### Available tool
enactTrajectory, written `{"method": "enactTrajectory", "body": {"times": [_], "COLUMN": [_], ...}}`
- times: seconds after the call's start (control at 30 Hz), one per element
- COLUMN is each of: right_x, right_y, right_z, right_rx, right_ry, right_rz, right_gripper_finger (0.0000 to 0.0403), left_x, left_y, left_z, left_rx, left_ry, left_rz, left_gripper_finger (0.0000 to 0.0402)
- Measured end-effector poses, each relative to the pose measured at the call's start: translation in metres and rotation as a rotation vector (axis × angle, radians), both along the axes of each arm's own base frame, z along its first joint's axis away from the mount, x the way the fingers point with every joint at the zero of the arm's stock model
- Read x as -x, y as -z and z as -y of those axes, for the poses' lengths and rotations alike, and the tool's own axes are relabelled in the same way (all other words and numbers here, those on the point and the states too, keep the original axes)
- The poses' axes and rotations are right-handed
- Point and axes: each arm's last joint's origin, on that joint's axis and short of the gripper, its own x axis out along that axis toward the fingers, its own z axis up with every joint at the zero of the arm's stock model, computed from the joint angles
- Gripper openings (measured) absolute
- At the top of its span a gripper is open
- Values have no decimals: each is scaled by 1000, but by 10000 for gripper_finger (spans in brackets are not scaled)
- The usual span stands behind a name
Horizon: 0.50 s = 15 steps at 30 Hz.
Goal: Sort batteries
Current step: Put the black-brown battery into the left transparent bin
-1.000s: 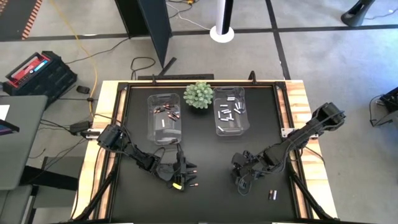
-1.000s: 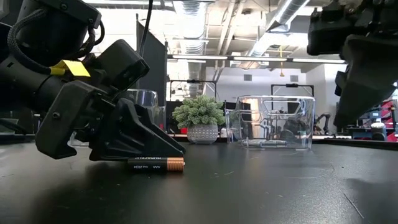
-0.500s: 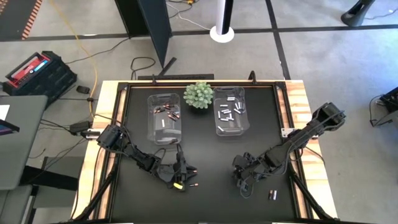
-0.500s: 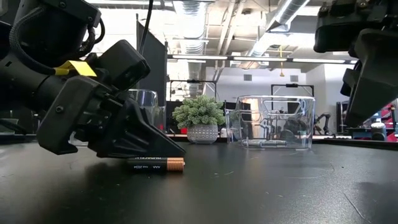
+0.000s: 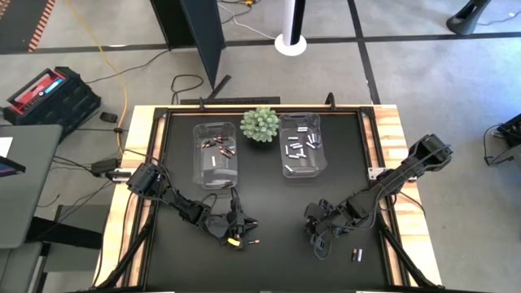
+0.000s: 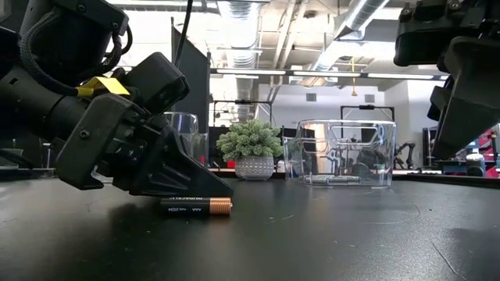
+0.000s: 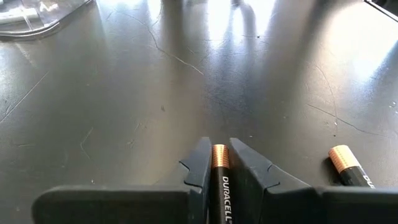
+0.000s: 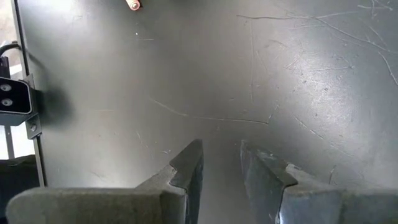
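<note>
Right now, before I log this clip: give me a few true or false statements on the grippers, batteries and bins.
1. The left gripper fingers are shut on a Duracell battery. True.
2. The right gripper holds a battery. False: nothing sits between its fingers.
3. A second copper-ended battery lies on the table beside the held one. True.
4. Both clear bins are empty. False: the left bin and right bin each hold batteries.

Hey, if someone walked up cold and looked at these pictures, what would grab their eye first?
Probably the left gripper, low at the table's near-left, shut on a dark copper-tipped battery, with a second such battery lying beside it. Next, the two clear bins at the back, either side of the green spiky plant, each holding batteries. The right gripper hangs open over bare table at the near-right.
</note>
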Motion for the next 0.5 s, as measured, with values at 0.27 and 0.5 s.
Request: {"method": "enactTrajectory", "body": {"times": [0.27,0.5], "right_x": [0,0], "right_y": [0,0], "right_z": [0,0], "right_rx": [1,2], "right_ry": [-1,-2], "right_rz": [0,0], "right_gripper_finger": [126,126], "left_x": [0,-3], "left_y": [0,-5], "left_z": [0,1], "left_rx": [10,44], "left_ry": [-1,-1], "left_rz": [4,65], "left_gripper_finger": [41,41]}}
